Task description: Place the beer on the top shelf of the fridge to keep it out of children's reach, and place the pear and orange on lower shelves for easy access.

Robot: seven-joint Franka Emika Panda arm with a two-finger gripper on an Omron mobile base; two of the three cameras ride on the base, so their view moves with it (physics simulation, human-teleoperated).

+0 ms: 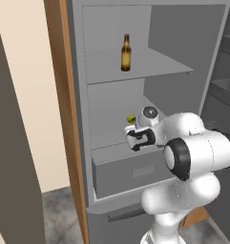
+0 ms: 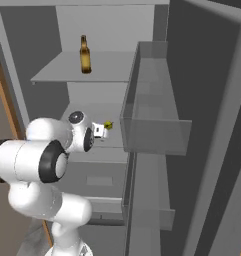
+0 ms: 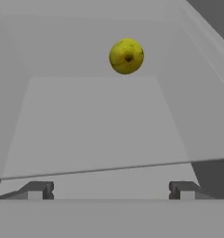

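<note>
Fingertips [image 3: 36, 189] of the gripper [image 3: 111, 190] stand spread and empty at frame bottom; the pear [image 3: 126, 56] sits straight ahead, upper centre, on a lower shelf [image 3: 95, 125].

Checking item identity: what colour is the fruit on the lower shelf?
Yellow-green, so it is the pear; clearest in the hand view.

Bare lower shelf [image 3: 95, 121] ahead of end effector [image 3: 111, 189], pear [image 3: 126, 56] at back
</note>
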